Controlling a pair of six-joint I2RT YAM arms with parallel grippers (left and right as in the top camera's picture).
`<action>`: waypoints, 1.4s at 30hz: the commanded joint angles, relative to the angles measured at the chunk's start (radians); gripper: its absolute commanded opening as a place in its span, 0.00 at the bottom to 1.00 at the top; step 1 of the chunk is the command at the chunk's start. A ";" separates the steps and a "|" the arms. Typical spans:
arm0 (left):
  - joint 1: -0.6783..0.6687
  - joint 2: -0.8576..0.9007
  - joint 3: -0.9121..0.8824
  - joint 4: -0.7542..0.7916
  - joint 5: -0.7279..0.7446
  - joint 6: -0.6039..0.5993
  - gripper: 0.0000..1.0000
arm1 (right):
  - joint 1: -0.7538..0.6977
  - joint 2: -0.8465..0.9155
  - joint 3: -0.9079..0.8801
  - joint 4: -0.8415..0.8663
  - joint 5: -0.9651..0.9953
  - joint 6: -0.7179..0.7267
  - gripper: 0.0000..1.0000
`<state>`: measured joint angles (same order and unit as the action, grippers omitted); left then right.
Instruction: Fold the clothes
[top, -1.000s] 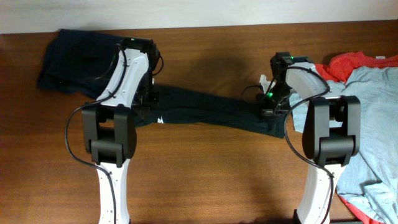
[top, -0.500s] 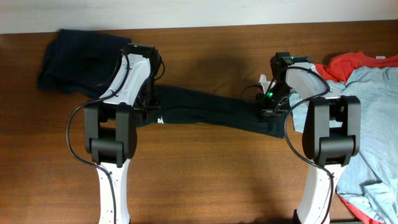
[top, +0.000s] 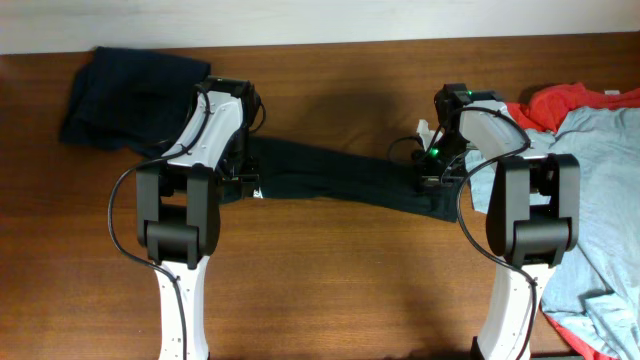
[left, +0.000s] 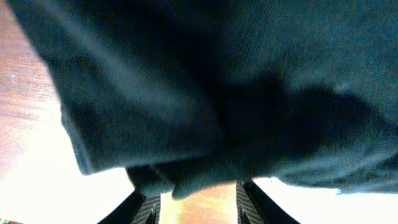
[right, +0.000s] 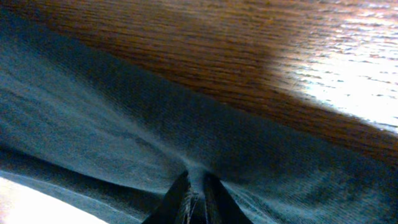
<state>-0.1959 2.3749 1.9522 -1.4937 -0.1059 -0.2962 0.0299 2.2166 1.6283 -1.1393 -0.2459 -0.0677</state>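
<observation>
We see the black shirt (top: 340, 180) drawn into a long, narrow band across the tabletop (top: 330, 290), between both arms. The right pincer (right: 194, 194) is clenched on its cloth. The left pincer (left: 198, 202) is released, jaws apart beneath blurred dark folds. Overhead, both pincers are in view.

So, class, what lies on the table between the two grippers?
The black T-shirt, stretched in a narrow band from the left gripper to the right gripper; the overhead view shows it.
</observation>
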 joint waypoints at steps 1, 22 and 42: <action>0.003 -0.004 -0.021 0.020 -0.008 -0.007 0.39 | 0.003 0.012 -0.022 0.029 0.021 -0.003 0.15; 0.003 -0.014 -0.016 0.082 -0.052 -0.006 0.01 | 0.003 0.012 -0.022 0.034 0.020 -0.003 0.12; 0.029 -0.106 0.040 0.189 -0.048 0.005 0.01 | 0.003 0.011 0.063 0.040 0.020 -0.003 0.09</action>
<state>-0.1734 2.3627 1.9594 -1.3045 -0.1398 -0.2989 0.0296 2.2169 1.6714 -1.0962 -0.2394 -0.0647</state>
